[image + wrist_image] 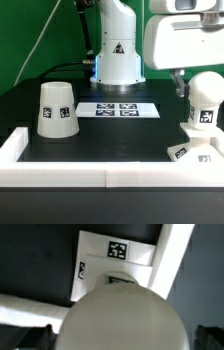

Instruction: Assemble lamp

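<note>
The white rounded bulb (205,102) stands upright on the flat angular base block (194,151) at the exterior view's right. My gripper (190,88) hangs over the bulb, with one dark finger showing beside the bulb's upper part. In the wrist view the bulb (125,317) fills the middle, and the tagged base (112,256) lies beyond it. My gripper (122,339) is open; its dark fingers (38,336) stand on either side of the bulb with a narrow gap to it. The tapered shade (57,108) stands alone at the exterior view's left.
The marker board (118,108) lies in the middle of the black table. The white robot pedestal (118,52) stands behind it. A low white wall (100,178) runs along the front and sides; it also shows in the wrist view (178,252) next to the base.
</note>
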